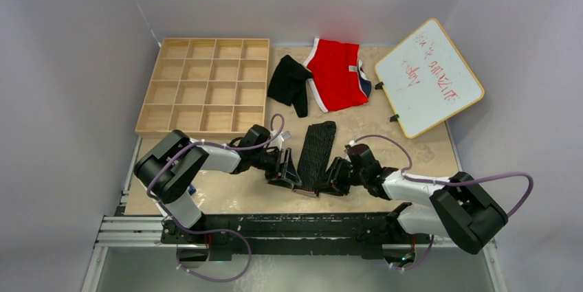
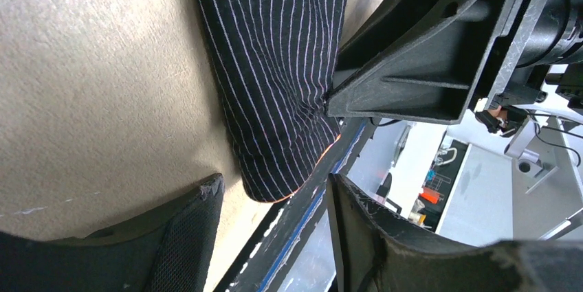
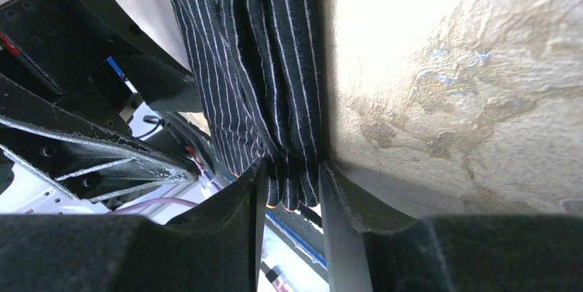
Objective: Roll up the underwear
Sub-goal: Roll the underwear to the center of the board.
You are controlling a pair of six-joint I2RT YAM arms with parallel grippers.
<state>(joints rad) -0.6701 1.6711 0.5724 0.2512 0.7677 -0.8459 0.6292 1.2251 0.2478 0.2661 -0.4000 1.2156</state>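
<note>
A black, finely striped underwear [image 1: 317, 151] lies folded into a long narrow strip on the tan mat, its near end at the table's front edge. My right gripper [image 1: 335, 176] is shut on that near end; in the right wrist view the bunched cloth [image 3: 261, 65] fills the gap of the gripper [image 3: 292, 175]. My left gripper [image 1: 287, 172] is open at the strip's near left corner. In the left wrist view the cloth's rounded tip [image 2: 275, 99] sits just ahead of the open gripper [image 2: 273, 183]. A second, plain black underwear [image 1: 289, 84] lies crumpled farther back.
A wooden grid tray [image 1: 206, 86] stands at the back left. Red briefs with white trim [image 1: 337, 73] lie beside the plain black underwear. A whiteboard with red writing [image 1: 427, 75] lies at the back right. The black front rail [image 2: 302, 216] runs close under both grippers.
</note>
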